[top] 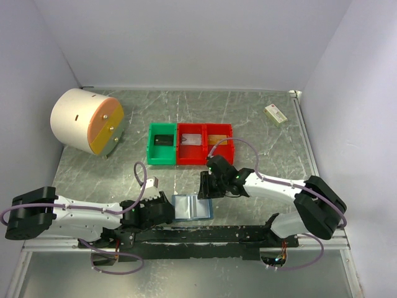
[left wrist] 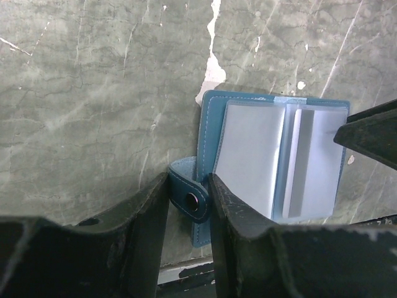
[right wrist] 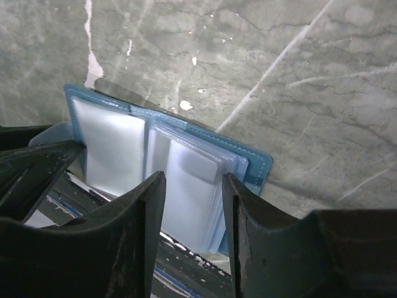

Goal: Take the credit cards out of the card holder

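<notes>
L claw [left wrist: 189, 183] is part-open, w/ the card holder [left wrist: 248, 155]'s blue snap strap [left wrist: 189, 194] filling the gap between its two fingers. Both fingers look pressed on the strap's sides, so it reads as a pinch on the strap. R claw [right wrist: 189, 183] is also part-open, fingers apart over the holder's 3 o'clock half. Nothing is caught between them, only the cloudy plastic sleeves [right wrist: 115, 146] showing through the gap. Can't tell if its tips touch the sleeves. The holder lies open and flat on the bench [top: 248, 118] at approx 6 o'clock, just beyond the black rail [top: 205, 234] along the near edge, between the two claws. The cards themselves I can't make out; the sleeves are too milky. The L wrist view alone shows the strap, its snap and the pinch, plus one R finger coming in at 3 o'clock over the holder's far edge. The R wrist view alone shows the sleeves on that half stacked and slightly fanned, w/ a dark L finger at 9 o'clock. The top view alone gives the rest of the bench: a green bin [top: 162, 144] and two red bins [top: 205, 144] in a row at 12 o'clock of the holder, a white drum [top: 80, 121] w/ an orange face at 10 o'clock, and a small cream box [top: 275, 113] at approx 1 o'clock near the far R corner.
</notes>
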### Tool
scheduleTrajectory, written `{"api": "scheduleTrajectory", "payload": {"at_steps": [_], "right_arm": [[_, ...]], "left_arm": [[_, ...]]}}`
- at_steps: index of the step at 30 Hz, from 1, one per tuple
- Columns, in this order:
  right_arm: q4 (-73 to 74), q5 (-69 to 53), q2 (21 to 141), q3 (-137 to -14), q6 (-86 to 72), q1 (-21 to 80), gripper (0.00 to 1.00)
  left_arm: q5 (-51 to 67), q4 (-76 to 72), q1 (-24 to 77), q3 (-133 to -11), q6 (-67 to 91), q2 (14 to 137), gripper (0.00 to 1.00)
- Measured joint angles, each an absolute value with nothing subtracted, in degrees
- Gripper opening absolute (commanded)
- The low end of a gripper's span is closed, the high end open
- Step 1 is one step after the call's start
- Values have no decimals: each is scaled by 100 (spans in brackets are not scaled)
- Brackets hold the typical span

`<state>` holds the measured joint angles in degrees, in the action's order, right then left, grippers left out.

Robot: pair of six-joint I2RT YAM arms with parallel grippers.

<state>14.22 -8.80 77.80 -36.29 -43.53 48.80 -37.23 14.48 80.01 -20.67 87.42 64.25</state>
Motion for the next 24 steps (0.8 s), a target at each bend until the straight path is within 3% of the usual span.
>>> {"api": "scheduleTrajectory", "payload": {"at_steps": [8,16,24], "right_arm": [[1227,-987,7887,-3527,-4394,4869,38],[1605,-670,7728,-3664,-4379,4871,45],[1806,-587,7465,-3728,-4353,4871,45]], "left_arm": [[-3717,1476,8001,-2067,8744,6403,41],[-3712,1494,8003,-2086,8739,6436,40],[-3712,1527,8003,-2185,8726,6569,39]]}}
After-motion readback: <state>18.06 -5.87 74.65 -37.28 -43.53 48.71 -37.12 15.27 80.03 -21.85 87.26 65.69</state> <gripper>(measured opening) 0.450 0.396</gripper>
